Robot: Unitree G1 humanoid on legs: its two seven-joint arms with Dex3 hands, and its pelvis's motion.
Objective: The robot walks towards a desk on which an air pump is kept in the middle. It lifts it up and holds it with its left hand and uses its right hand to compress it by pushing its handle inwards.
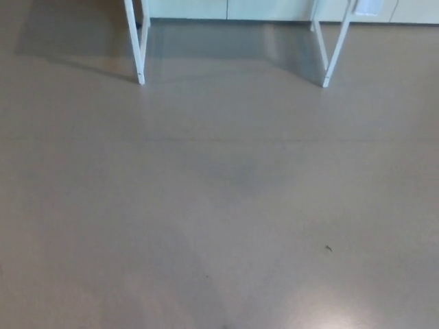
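Neither the air pump nor the desk top shows in the head view. Only the desk's white metal legs appear at the top: a left leg (136,48) and a right leg (334,51), standing on the brown-grey floor (219,205). No part of my arms or hands is in the picture.
White cabinet fronts (233,8) run along the wall behind the desk legs. A shadow lies on the floor under the desk. A small dark speck (328,247) marks the floor at lower right.
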